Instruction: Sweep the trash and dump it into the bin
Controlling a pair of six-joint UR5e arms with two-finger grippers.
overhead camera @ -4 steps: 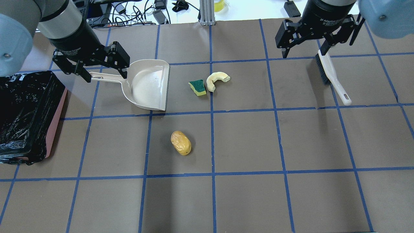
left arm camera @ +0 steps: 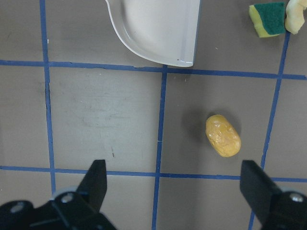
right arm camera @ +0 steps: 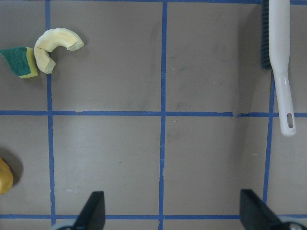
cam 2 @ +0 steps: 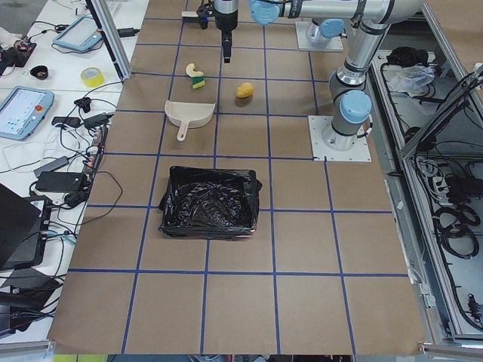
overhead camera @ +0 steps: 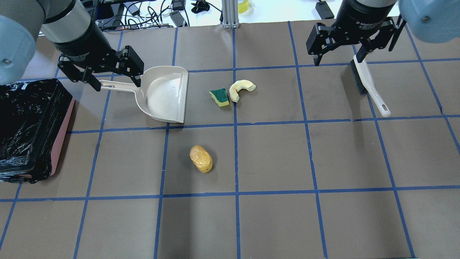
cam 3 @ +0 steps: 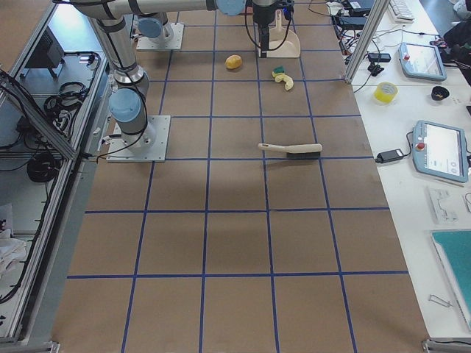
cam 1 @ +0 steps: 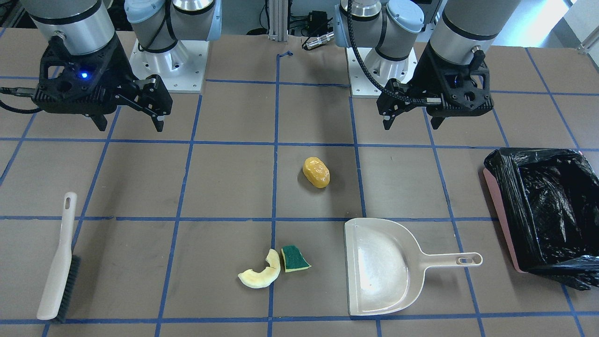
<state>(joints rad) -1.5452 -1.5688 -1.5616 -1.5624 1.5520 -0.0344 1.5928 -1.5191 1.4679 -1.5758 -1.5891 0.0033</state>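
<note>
The orange-yellow lump lies near the table's middle. The pale crescent and the green-and-yellow sponge wedge lie touching, farther back. The bin, pink with a black bag, stands at the left edge. My left gripper is open and empty, hanging above bare table, nearer me than the dustpan. Its wrist view shows the lump on the table below. My right gripper is open and empty, high above bare table, nearer me than the brush. The crescent and the sponge wedge show in the right wrist view.
A beige dustpan lies flat between bin and sponge, its mouth toward the trash. A white hand brush with dark bristles lies at the back right. Cables and devices lie beyond the table's far edge.
Both grippers have shifted only very slightly. Nothing on the table has moved.
</note>
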